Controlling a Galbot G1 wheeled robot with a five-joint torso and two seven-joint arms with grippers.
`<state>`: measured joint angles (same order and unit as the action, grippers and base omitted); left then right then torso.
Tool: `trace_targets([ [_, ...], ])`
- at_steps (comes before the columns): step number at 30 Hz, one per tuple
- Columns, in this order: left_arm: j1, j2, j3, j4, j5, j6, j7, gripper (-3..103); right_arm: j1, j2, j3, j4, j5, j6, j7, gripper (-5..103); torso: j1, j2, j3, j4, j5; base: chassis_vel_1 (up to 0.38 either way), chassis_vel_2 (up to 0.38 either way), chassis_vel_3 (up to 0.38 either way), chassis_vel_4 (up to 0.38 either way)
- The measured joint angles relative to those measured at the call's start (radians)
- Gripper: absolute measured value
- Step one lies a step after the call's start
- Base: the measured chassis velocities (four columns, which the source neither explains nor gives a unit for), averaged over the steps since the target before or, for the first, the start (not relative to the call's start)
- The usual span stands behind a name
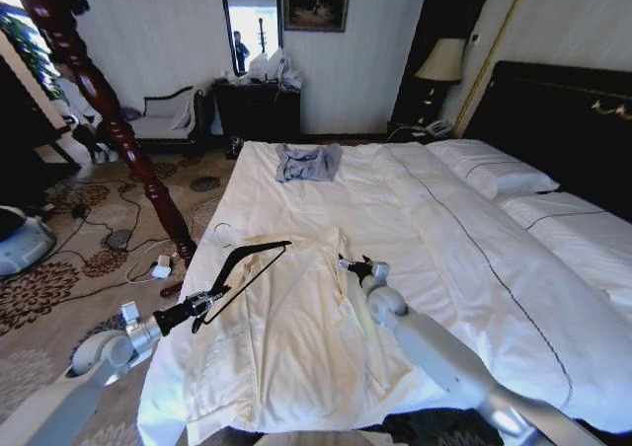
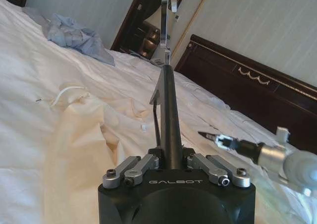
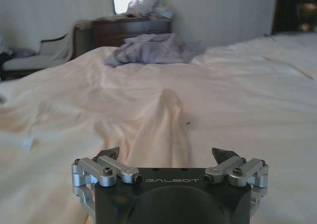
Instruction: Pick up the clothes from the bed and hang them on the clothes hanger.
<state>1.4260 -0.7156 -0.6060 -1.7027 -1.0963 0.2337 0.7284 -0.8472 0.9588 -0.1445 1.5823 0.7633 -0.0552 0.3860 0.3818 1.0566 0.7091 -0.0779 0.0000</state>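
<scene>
Nearest the head camera, the two arms reach out over the foot of the bed [image 1: 464, 268], the left low on the left and the right on the right. The left gripper [image 1: 202, 303] is clamped on one end of the clothes hanger [image 1: 252, 263], a thin, rigid black triangle whose silvery wire hook [image 1: 225, 232] hangs over the bed; in the left wrist view the black bar runs up from between the closed fingers to the hook [image 2: 167, 16]. The right gripper [image 1: 357, 265] hovers low at the right edge of the cream jacket [image 1: 291, 337], its fingers spread wide with nothing between them.

The jacket lies flat on the white sheet near the foot, collar pointing toward the far side, with one sleeve trailing away from the right gripper [image 3: 168, 167]. It looks light, limp and slightly wrinkled, so it would likely sag and fold once lifted; a pinch at the collar or shoulder seam seems the firmest hold. The sheet is smooth cotton with a thin dark seam. A crumpled grey-blue garment [image 1: 307, 161] sits well apart, farther up the bed.
</scene>
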Motion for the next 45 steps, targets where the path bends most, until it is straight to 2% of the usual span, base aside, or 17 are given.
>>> trace_targets([
  [7, 0.006, -0.003, -0.006, -0.008, 0.004, -0.001, -0.003, 18, -0.068, -0.012, 0.007, 0.022, -0.102, 0.051, -0.053, 101, 0.000, 0.000, 0.000, 0.0002, 0.0001, 0.000, 0.000, 0.000, 0.000],
  [10, 0.013, -0.010, -0.010, -0.014, 0.014, -0.002, -0.006, 18, -0.074, -0.008, 0.009, 0.004, -0.170, 0.067, -0.068, 91, 0.000, 0.000, 0.000, 0.0003, 0.0001, 0.000, 0.000, 0.000, 0.000],
  [12, 0.015, -0.014, -0.012, -0.017, 0.017, -0.003, -0.007, 18, -0.074, -0.006, 0.009, -0.006, -0.198, 0.068, -0.068, 91, 0.000, 0.000, 0.000, 0.0003, 0.0001, 0.000, 0.000, 0.000, 0.000],
  [15, 0.026, -0.020, -0.020, -0.026, 0.022, -0.004, -0.007, 18, -0.073, -0.004, 0.009, -0.015, -0.256, 0.064, -0.070, 75, 0.000, 0.000, 0.000, 0.0003, 0.0000, 0.000, 0.000, 0.000, 0.000],
  [16, 0.030, -0.020, -0.024, -0.029, 0.025, -0.004, -0.007, 18, -0.073, -0.004, 0.008, -0.015, -0.261, 0.056, -0.071, 75, 0.000, 0.000, 0.000, 0.0003, 0.0000, 0.000, 0.000, 0.000, 0.000],
  [17, 0.030, -0.020, -0.024, -0.029, 0.025, -0.004, -0.007, 18, -0.073, -0.004, 0.008, -0.015, -0.261, 0.056, -0.071, 75, 0.000, 0.000, 0.000, 0.0003, 0.0000, 0.000, 0.000, 0.000, 0.000],
  [18, 0.035, -0.020, -0.028, -0.031, 0.027, -0.006, -0.007, 18, -0.073, -0.005, 0.005, -0.012, -0.263, 0.043, -0.071, 64, 0.000, 0.000, 0.000, 0.0002, 0.0001, 0.000, 0.000, 0.000, 0.000],
  [19, 0.038, -0.020, -0.030, -0.032, 0.028, -0.007, -0.007, 18, -0.073, -0.005, 0.004, -0.012, -0.263, 0.039, -0.070, 64, 0.000, 0.000, 0.000, 0.0003, 0.0000, 0.000, 0.000, 0.000, 0.000],
  [21, 0.047, -0.020, -0.038, -0.035, 0.032, -0.010, -0.007, 18, -0.072, -0.004, -0.002, -0.009, -0.248, 0.020, -0.068, 53, 0.000, 0.000, 0.000, 0.0004, 0.0000, 0.000, 0.000, 0.000, 0.000],
  [24, 0.051, -0.018, -0.044, -0.036, 0.034, -0.014, -0.007, 18, -0.073, -0.002, -0.006, 0.002, -0.208, 0.006, -0.067, 47, 0.000, 0.000, 0.000, 0.0003, 0.0000, 0.000, 0.000, 0.000, 0.000],
  [26, 0.052, -0.019, -0.045, -0.036, 0.036, -0.017, -0.007, 18, -0.075, -0.001, -0.008, 0.018, -0.135, -0.009, -0.061, 37, 0.000, 0.000, 0.000, 0.0002, 0.0000, 0.000, 0.000, 0.000, 0.000],
  [32, 0.046, -0.027, -0.039, -0.029, 0.043, -0.020, -0.007, 18, -0.075, -0.002, -0.002, 0.014, -0.109, -0.010, -0.060, 20, 0.000, 0.000, 0.000, 0.0003, 0.0000, 0.000, 0.000, 0.000, 0.000],
  [34, 0.043, -0.031, -0.033, -0.026, 0.046, -0.020, -0.007, 18, -0.077, -0.005, 0.008, 0.008, -0.112, -0.007, -0.060, 4, 0.000, 0.000, 0.000, 0.0002, 0.0000, 0.000, 0.000, 0.000, 0.000],
  [38, 0.042, -0.032, -0.030, -0.023, 0.047, -0.021, -0.007, 18, -0.078, -0.007, 0.021, 0.004, -0.124, 0.006, -0.067, 1, 0.000, 0.000, 0.000, 0.0001, 0.0000, 0.000, 0.000, 0.000, 0.000],
  [41, 0.043, -0.037, -0.028, -0.021, 0.048, -0.022, -0.007, 18, -0.076, -0.004, 0.044, -0.009, -0.159, 0.080, -0.122, 0, 0.000, 0.000, 0.000, 0.0001, 0.0001, 0.000, 0.000, 0.000, 0.000],
  [43, 0.043, -0.039, -0.028, -0.022, 0.048, -0.022, -0.007, 18, -0.075, -0.002, 0.048, -0.011, -0.165, 0.095, -0.134, 0, 0.000, 0.000, 0.000, 0.0001, 0.0000, 0.000, 0.000, 0.000, 0.000],
  [45, 0.051, -0.053, -0.028, -0.026, 0.052, -0.023, -0.004, 18, -0.076, 0.000, 0.061, -0.011, -0.175, 0.172, -0.196, 0, 0.000, 0.000, 0.000, 0.0003, 0.0001, 0.000, 0.000, 0.000, 0.000],
])
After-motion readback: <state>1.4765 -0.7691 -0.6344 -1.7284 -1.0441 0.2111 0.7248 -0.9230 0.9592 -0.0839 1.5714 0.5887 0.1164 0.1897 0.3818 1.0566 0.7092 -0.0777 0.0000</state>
